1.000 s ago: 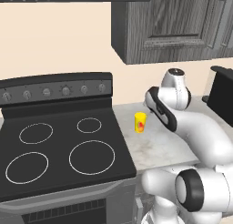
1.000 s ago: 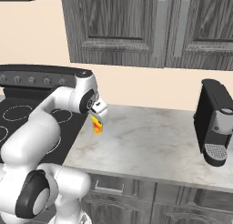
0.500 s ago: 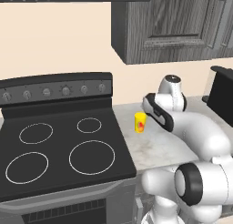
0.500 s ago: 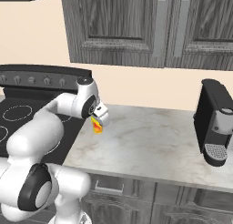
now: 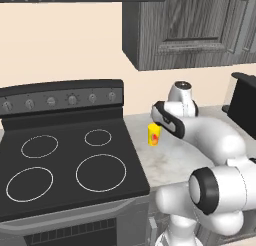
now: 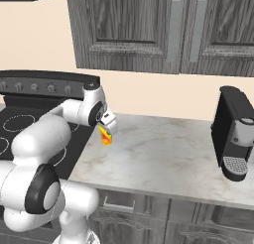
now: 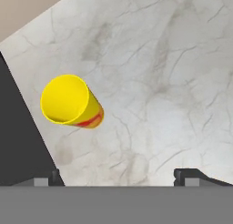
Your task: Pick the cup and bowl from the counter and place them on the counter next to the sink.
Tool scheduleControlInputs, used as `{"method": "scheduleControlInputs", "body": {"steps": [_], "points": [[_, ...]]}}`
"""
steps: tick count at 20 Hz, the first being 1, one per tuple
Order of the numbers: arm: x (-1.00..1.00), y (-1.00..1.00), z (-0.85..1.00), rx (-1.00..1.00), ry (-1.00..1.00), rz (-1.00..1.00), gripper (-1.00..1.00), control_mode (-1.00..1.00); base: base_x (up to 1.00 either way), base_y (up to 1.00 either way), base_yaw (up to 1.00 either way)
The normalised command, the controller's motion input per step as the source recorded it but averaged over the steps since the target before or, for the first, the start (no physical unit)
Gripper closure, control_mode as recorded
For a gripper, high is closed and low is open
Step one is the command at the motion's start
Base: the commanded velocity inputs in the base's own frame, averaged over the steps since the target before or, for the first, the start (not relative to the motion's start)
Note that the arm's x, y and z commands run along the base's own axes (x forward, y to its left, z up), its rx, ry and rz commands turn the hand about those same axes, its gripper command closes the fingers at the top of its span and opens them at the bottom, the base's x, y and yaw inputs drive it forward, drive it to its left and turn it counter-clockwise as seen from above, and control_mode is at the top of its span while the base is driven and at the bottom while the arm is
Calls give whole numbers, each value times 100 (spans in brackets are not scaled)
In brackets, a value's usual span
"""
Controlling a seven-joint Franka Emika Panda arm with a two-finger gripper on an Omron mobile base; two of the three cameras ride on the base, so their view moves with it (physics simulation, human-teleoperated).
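The small yellow cup with its red-orange mark stands upright on the marbled counter, close to the stovetop's edge. In the hand view my gripper is open above the counter, and the cup sits up and to the left of the fingertips, with nothing between them. From the base views the hand hovers just above and beside the cup, apart from it. In the left base view the cup shows left of the hand. The bowl and the sink are out of view.
A black stovetop with white burner rings borders the counter on the left. A black coffee machine stands at the counter's right end. Dark wood-grain wall cabinets hang above.
The hand has come down a little and closer to the cup. The jaws stayed open and the cup has not moved.
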Motion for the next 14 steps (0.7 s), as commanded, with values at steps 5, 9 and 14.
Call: {"method": "scheduleControlInputs", "body": {"steps": [5, 9, 14], "points": [[19, 0, 0, 0, 1, 0, -100, -100, 0, 0, 0], [19, 0, 0, 0, 0, 0, -100, -100, 0, 0, 0], [16, 0, -1, 0, 0, 0, -100, -100, 0, 0, 0]]}}
